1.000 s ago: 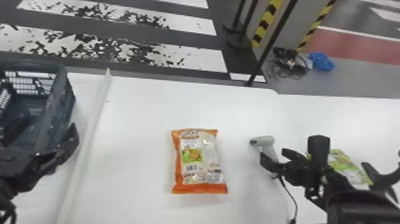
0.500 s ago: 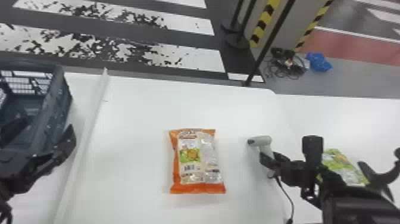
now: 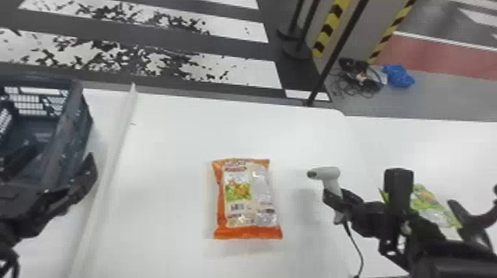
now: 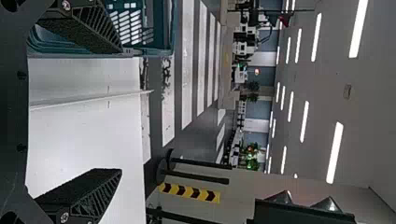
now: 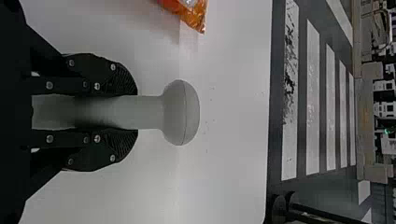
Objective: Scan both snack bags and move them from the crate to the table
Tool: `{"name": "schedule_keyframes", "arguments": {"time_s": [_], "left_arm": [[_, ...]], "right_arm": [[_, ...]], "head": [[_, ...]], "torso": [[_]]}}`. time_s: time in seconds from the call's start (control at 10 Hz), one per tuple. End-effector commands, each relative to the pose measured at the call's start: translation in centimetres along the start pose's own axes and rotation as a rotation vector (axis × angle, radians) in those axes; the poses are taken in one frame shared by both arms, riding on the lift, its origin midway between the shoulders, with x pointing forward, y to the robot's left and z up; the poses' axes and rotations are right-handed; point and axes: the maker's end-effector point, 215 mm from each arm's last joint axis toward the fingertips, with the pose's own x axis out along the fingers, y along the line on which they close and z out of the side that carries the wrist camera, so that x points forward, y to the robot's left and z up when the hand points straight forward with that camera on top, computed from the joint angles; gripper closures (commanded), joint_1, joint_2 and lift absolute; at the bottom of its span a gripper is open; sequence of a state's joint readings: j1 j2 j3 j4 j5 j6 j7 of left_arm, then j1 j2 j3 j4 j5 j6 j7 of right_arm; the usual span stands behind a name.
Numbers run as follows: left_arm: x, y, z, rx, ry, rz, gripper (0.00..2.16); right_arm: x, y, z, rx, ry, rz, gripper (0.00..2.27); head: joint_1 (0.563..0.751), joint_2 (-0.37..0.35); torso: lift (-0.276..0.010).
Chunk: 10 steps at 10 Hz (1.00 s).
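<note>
Gripped by its handle, the scanner (image 3: 325,174) is in my right gripper (image 3: 334,201), its head facing left toward the orange snack bag (image 3: 246,196) lying flat on the white table. In the right wrist view my right gripper (image 5: 133,112) is shut around the handle of the scanner (image 5: 180,112), and a corner of the orange bag (image 5: 194,16) shows. A green snack bag (image 3: 430,207) lies at the right, partly behind the right arm. My left gripper (image 3: 48,170) is by the crate (image 3: 72,129) at the left; in the left wrist view the left gripper (image 4: 119,109) stands open with nothing between its fingers.
A raised white strip (image 3: 111,162) runs along the table (image 3: 170,148) between crate and orange bag. The scanner's cable (image 3: 357,244) hangs toward the near edge. Black posts and a striped barrier (image 3: 331,27) stand beyond the far edge.
The head view has hardly shifted, so the table's things appear in about the same places. The right gripper has just closed on the scanner, and the orange bag stays on the table.
</note>
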<state>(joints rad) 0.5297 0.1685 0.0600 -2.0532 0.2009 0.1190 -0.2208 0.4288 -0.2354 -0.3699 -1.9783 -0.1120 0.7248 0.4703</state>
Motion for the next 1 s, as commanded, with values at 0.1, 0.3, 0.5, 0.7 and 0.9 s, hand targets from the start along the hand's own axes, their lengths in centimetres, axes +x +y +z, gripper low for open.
{"name": "schedule_keyframes", "arguments": {"time_s": [0.1, 0.3, 0.5, 0.7, 0.9], "left_arm": [[-0.2, 0.1, -0.2, -0.004, 0.000, 0.006, 0.09], [-0.7, 0.4, -0.1, -0.005, -0.011, 0.016, 0.09], [-0.7, 0.4, 0.0, -0.004, -0.013, 0.016, 0.09], [-0.8, 0.4, -0.2, -0.007, -0.010, 0.016, 0.09], [-0.9, 0.4, -0.1, -0.006, -0.012, 0.016, 0.09]], "right_arm": [[-3.5, 5.5, -0.2, 0.009, 0.052, 0.057, 2.25], [-5.7, 9.6, -0.8, 0.018, 0.108, 0.114, 2.25], [-7.0, 13.4, -0.8, 0.006, 0.136, 0.181, 2.25], [-8.0, 17.2, -0.1, -0.009, 0.149, 0.247, 2.25], [-8.6, 20.5, -0.5, -0.029, 0.180, 0.300, 2.25]], "head": [[0.695, -0.204], [0.695, -0.163], [0.695, -0.101], [0.695, -0.040], [0.695, 0.011]], "torso": [[-0.088], [-0.088], [-0.088], [-0.088], [-0.088]]}}
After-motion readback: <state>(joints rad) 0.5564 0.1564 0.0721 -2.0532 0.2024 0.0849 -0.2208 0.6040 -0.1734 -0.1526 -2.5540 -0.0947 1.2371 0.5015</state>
